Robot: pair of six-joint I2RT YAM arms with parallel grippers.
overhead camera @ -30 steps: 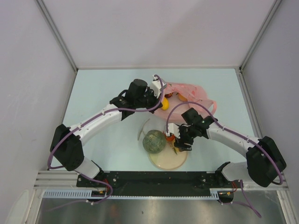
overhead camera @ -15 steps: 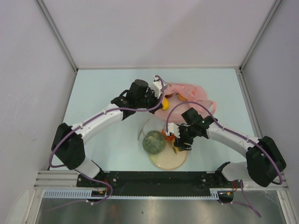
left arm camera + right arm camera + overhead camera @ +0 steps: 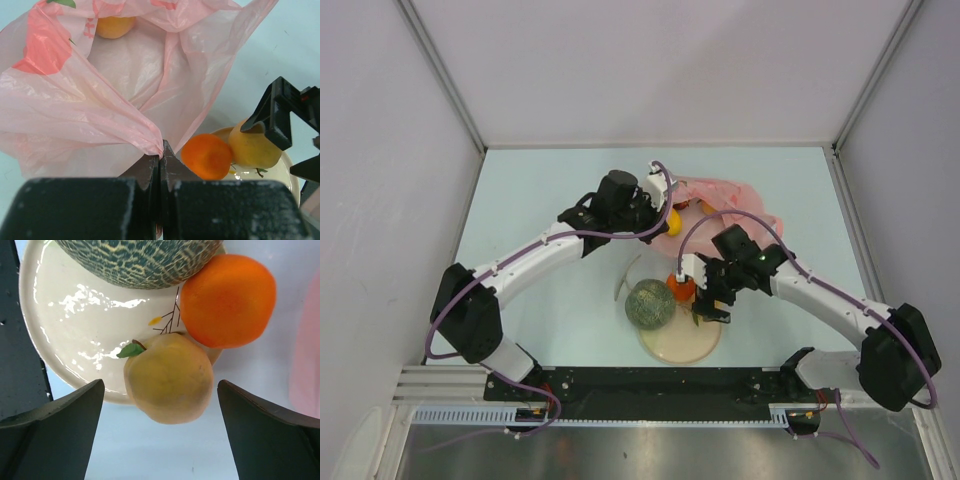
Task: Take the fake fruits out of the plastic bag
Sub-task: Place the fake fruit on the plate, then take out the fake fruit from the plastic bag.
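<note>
The pink plastic bag (image 3: 725,200) lies at the back of the table with its mouth toward the plate. My left gripper (image 3: 161,150) is shut on a pinched edge of the bag (image 3: 125,75) and holds it up. A yellow-orange fruit (image 3: 114,25) lies inside the bag. The netted melon (image 3: 650,303), an orange (image 3: 227,300) and a yellow peach-like fruit with a leaf (image 3: 167,380) sit on the cream plate (image 3: 65,340). My right gripper (image 3: 160,440) is open and empty just above the yellow fruit, with a finger on each side of it.
In the top view the plate (image 3: 675,345) sits near the front edge between the arm bases. A thin pale curved strip (image 3: 620,285) lies left of the melon. A yellow fruit (image 3: 672,220) shows at the bag's mouth. White walls enclose the table.
My right gripper has drawn slightly up and to the right, away from the plate, and the orange shows more fully. My left gripper still holds the bag in the same place.
</note>
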